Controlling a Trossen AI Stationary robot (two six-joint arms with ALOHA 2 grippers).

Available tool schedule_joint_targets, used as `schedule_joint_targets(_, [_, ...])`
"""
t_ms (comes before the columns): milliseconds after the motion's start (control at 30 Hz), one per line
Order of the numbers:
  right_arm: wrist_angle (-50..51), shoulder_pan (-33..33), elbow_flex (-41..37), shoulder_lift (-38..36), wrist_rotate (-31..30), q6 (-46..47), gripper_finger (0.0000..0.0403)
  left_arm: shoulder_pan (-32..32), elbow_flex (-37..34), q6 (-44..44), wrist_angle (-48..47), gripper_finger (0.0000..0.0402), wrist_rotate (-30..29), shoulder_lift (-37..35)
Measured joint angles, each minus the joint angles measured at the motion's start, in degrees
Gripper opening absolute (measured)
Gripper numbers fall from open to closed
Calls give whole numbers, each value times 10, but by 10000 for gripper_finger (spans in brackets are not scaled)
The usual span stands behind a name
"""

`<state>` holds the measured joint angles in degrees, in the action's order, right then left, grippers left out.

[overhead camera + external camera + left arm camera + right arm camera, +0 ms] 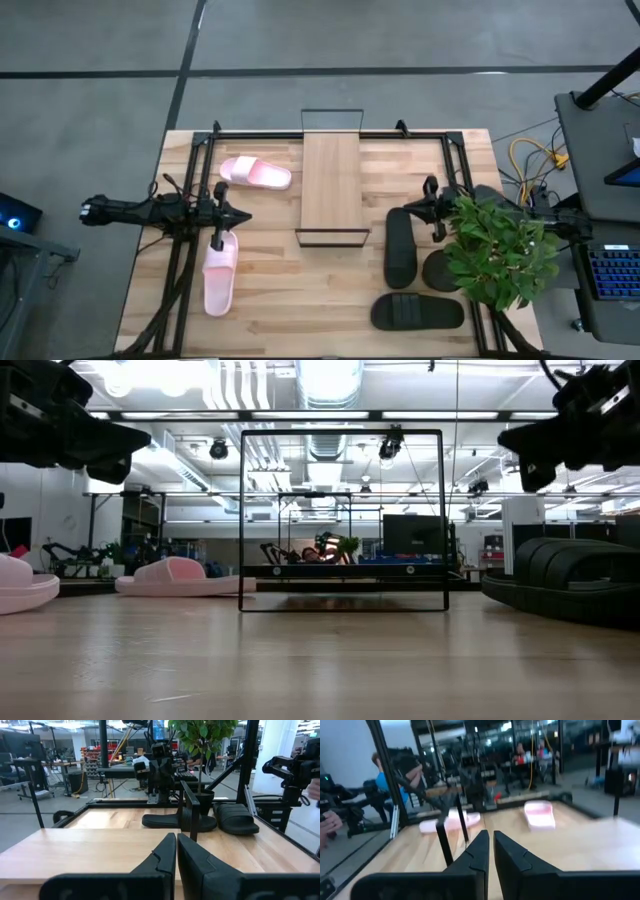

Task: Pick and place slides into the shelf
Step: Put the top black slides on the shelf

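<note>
From above, the light-wood shelf (332,186) with its thin black wire frame stands mid-tabletop (300,320). Two pale pink slides (256,173) (220,272) lie left of it, two ribbed black slides (400,247) (418,312) right, beside a leafy plant (498,250). The left gripper (222,214) hangs over a pink slide.

Left wrist view: left fingers (165,855) closed, empty.

Right wrist view: right gripper (487,852) closed, empty.

Bright ceiling strips (330,380) flare white overhead; the table (320,660) shines softly under them. The right wrist view is smeared with blur, the pink slide (540,815) hazy; shadows stay faint
</note>
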<state>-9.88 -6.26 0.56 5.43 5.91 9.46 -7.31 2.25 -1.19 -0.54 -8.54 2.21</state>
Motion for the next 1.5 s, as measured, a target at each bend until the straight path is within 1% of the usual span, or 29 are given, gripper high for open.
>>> schedule_joint_targets(133, [-74,0,0,0,0,6,18,1,0,-48,74,0,-28,0])
schedule_joint_targets(233, [-92,0,0,4,-3,-21,18,1,0,-51,117,0,-28,0])
schedule_joint_targets(333, [-93,0,0,8,-33,-50,31,1,13,-52,120,11,-28,1])
schedule_joint_targets(467, [-88,0,19,22,-60,-81,75,1,29,-52,117,54,-37,16])
schedule_joint_targets(633, [-68,0,72,72,-61,-123,141,1,46,-57,120,128,-86,52])
schedule_joint_targets(733, [-53,0,110,104,-61,-143,167,1,59,-54,123,160,-132,73])
schedule_joint_targets(833, [-3,0,149,131,-61,-144,178,1,66,-53,125,176,-157,85])
schedule_joint_targets(1033, [154,0,235,178,-61,-120,176,1,66,-55,121,180,-157,85])
schedule_joint_targets(1333, [335,0,325,269,-55,-39,167,1,65,-55,121,180,-157,85])
schedule_joint_targets(1400, [371,0,338,295,-29,-31,171,1,65,-55,121,180,-157,85])
schedule_joint_targets(1500, [381,0,350,339,24,-20,184,1,65,-56,121,180,-157,84])
